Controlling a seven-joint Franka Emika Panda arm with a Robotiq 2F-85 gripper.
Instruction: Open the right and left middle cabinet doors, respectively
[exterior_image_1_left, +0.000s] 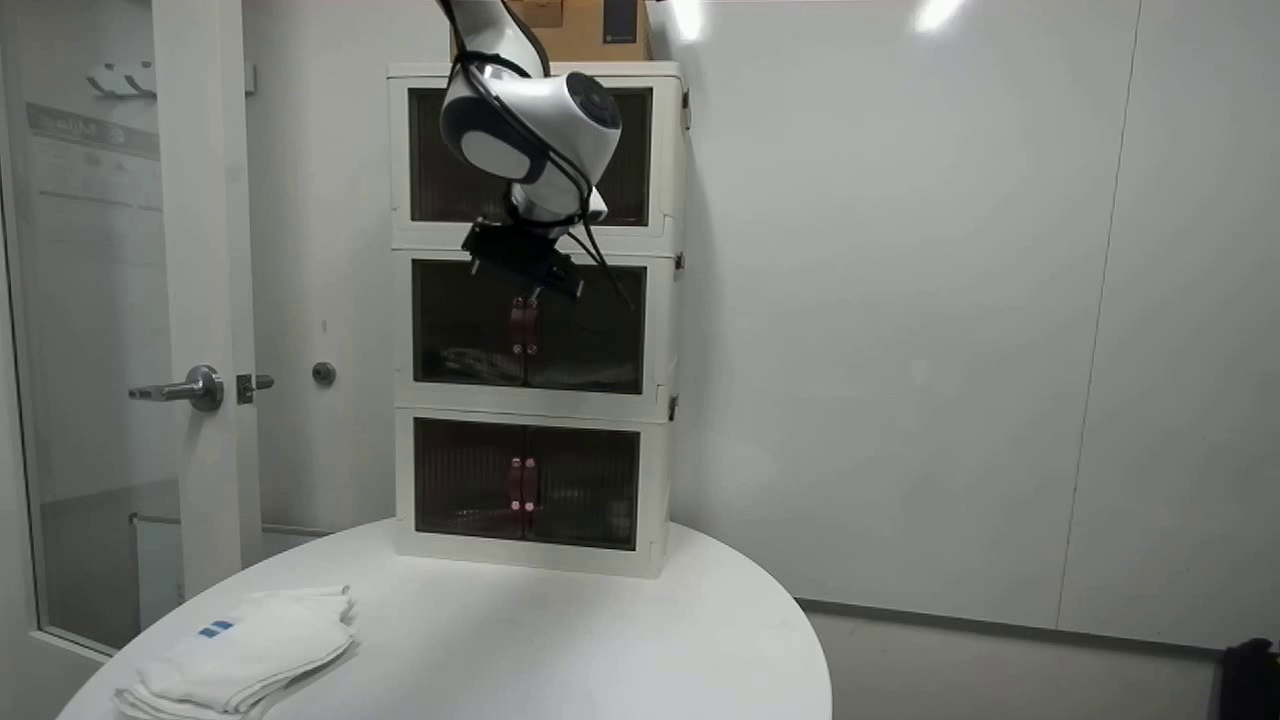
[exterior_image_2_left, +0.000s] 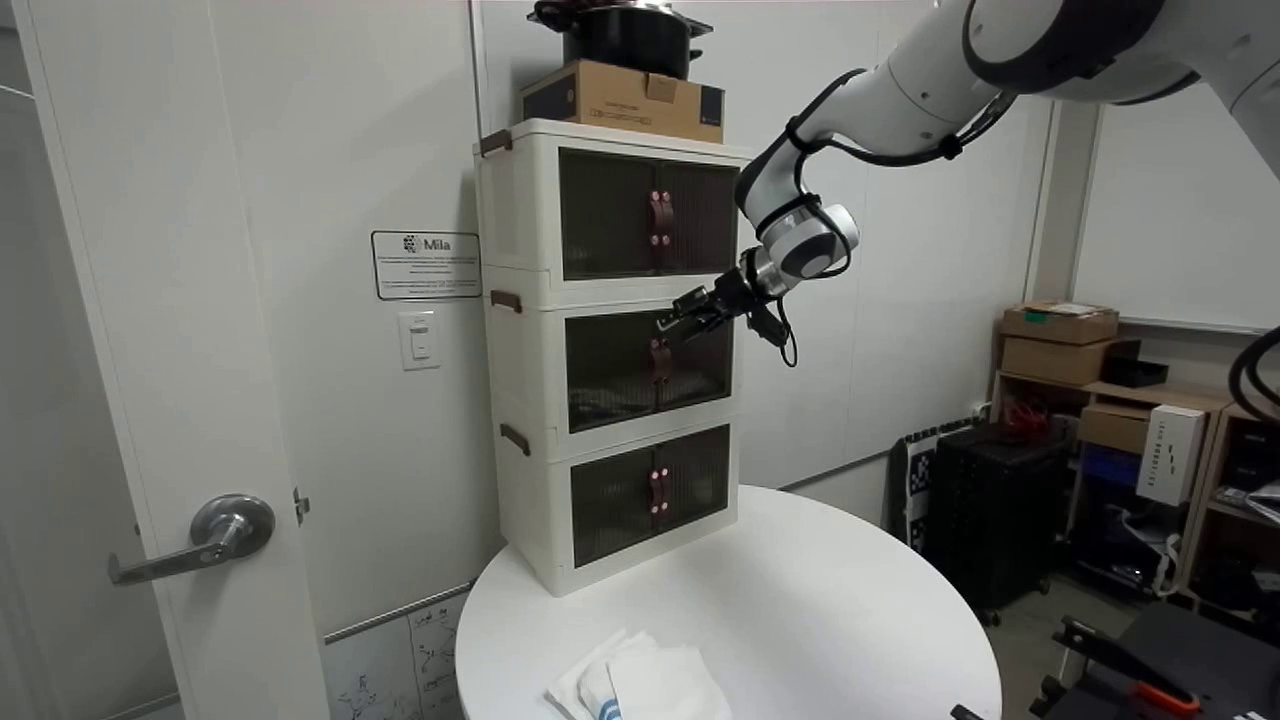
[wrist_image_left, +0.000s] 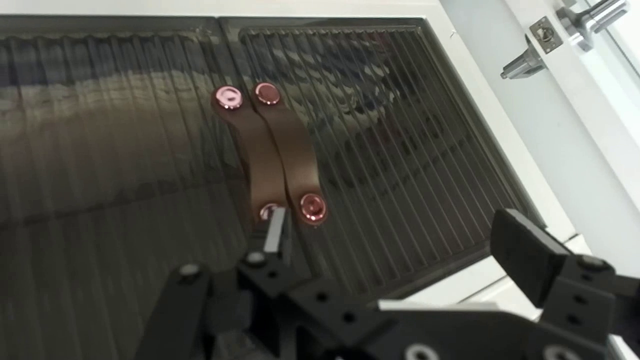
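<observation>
The gripper (wrist_image_left: 393, 216) is in front of the white cabinet (exterior_image_1_left: 530, 400), jaws wide apart. On the cabinet's middle, 2 brown straps (wrist_image_left: 298, 150) look bendy; grab 1 at a time. The cabinet's 2 middle doors (exterior_image_1_left: 465, 322) are closed and look light, stiff and slippery

I'd call the room my rig stands in a robotics lab with an office feel. A wall sign (exterior_image_2_left: 426, 265) reading "Mila" hangs above a light switch (exterior_image_2_left: 419, 340), and a low board (exterior_image_2_left: 375, 655) carries dark scribbles (exterior_image_2_left: 435, 640). My robot arm (exterior_image_2_left: 930, 90) has cables (exterior_image_2_left: 985, 120) strapped along it. Further back I see shelving (exterior_image_2_left: 1195, 397) with cardboard boxes (exterior_image_2_left: 1053, 360), a black case (exterior_image_2_left: 1000, 510) on casters (exterior_image_2_left: 991, 618) and a panel (exterior_image_2_left: 919, 485) patterned in black and white. A white door (exterior_image_1_left: 205, 250) with a metal lever handle (exterior_image_1_left: 205, 388) suits an office building.
</observation>
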